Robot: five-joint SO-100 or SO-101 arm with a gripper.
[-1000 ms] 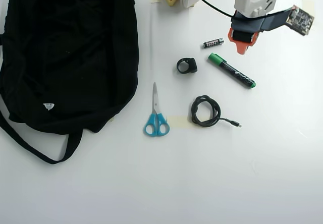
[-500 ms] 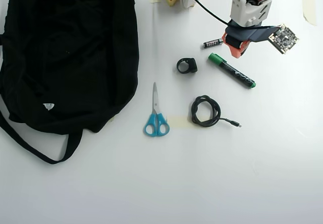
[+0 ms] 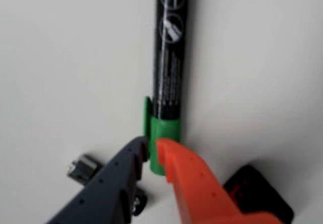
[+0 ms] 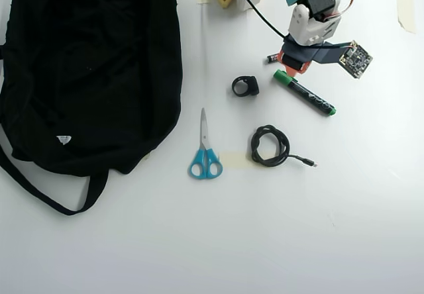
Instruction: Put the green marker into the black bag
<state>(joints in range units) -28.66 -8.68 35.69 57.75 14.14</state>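
The green marker (image 3: 169, 57) lies flat on the white table, black barrel with white print and a green cap (image 3: 164, 125). In the overhead view the marker (image 4: 306, 93) lies slanted just below the arm. My gripper (image 3: 152, 144) has a dark grey finger and an orange finger. It hovers right over the green cap, its tips almost touching and holding nothing. In the overhead view the gripper (image 4: 289, 67) sits at the marker's capped end. The black bag (image 4: 86, 69) lies far to the left, with its strap (image 4: 46, 195) and small white tag (image 4: 63, 139).
A small black battery (image 3: 83, 167) lies left of my fingers, also seen in the overhead view (image 4: 271, 58). A black ring-shaped object (image 4: 245, 85), blue-handled scissors (image 4: 205, 149) and a coiled black cable (image 4: 270, 146) lie between the marker and the bag.
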